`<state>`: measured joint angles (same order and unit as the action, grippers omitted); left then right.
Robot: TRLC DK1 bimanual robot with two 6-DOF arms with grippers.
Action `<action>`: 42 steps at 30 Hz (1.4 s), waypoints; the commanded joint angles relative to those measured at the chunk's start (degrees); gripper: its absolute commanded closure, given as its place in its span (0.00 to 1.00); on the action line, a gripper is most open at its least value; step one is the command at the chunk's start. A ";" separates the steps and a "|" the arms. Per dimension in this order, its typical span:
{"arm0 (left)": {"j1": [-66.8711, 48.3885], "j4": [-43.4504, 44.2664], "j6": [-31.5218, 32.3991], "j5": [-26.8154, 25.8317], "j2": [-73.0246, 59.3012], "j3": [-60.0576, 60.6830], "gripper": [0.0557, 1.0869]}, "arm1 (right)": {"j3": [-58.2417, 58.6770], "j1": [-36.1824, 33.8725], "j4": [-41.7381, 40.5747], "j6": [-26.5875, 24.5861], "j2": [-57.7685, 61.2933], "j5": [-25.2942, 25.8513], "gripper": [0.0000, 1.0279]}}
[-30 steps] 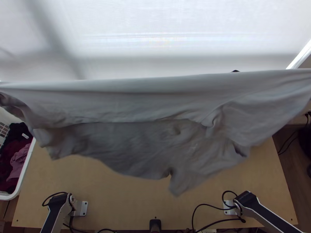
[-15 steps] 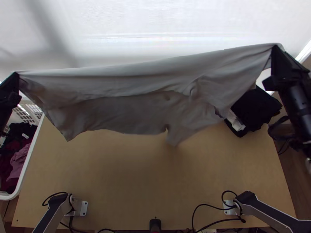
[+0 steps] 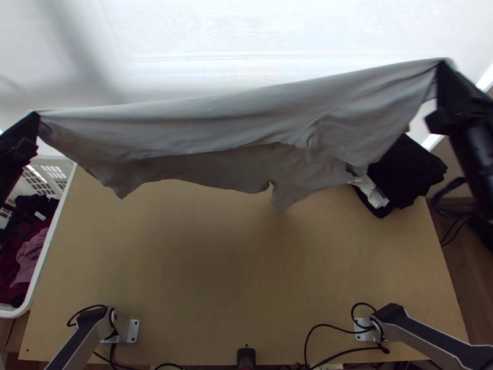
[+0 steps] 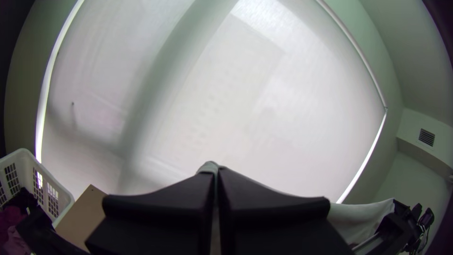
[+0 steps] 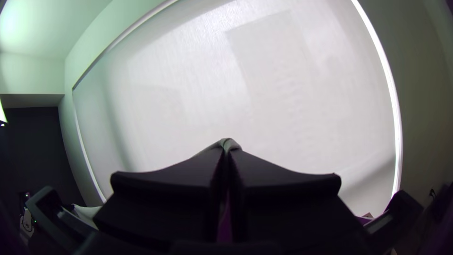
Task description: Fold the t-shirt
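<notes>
In the top view, the grey T-shirt [image 3: 215, 132] hangs stretched in the air above the far part of the light wooden table [image 3: 246, 265], between the two grippers. The left gripper [image 3: 37, 117] grips its upper left corner, the right gripper [image 3: 442, 66] its upper right corner; which part of the garment each corner is, I cannot tell. The upper edge runs fairly straight between them, while the lower edge hangs loose and uneven, with creases toward the right. On the table's far right lies a pile of black cloth [image 3: 410, 172], with a small white cloth [image 3: 377, 196] at its left side. Just beside the table's left edge stands a white basket [image 3: 46, 246] holding dark red clothes [image 3: 13, 250] and a pink garment [image 3: 31, 256]. A white blind [image 3: 246, 37] spans the far side.

In the left wrist view, the left gripper [image 4: 214, 174] is closed, a bit of grey fabric pinched at its tips. Shirt cloth also shows by the right gripper farther off.

In the right wrist view, the right gripper [image 5: 229, 150] is closed on a pinched fold of the shirt, before the blind.
</notes>
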<state>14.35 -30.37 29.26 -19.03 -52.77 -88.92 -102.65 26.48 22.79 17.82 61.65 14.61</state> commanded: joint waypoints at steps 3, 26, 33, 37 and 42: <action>0.24 1.01 3.70 0.83 7.60 -4.41 0.96 | -9.76 -0.73 3.93 0.90 -4.78 1.38 0.97; -0.81 -1.62 3.09 -1.45 21.48 34.17 0.96 | 12.65 -1.34 9.65 14.52 -4.25 -2.22 0.97; -2.66 2.51 1.77 -2.42 11.55 41.29 0.96 | 27.33 -9.52 0.86 23.31 1.19 -12.50 0.97; -1.43 6.46 -0.60 -2.42 1.53 42.08 0.96 | 31.11 -11.54 -4.77 23.84 5.68 -13.56 0.97; -1.08 17.63 -1.48 -2.16 -12.00 41.55 0.96 | 31.20 -12.59 -10.13 25.33 11.48 -14.08 0.97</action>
<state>12.62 -17.02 28.86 -21.50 -58.76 -47.88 -71.68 14.85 16.38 41.01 70.89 0.34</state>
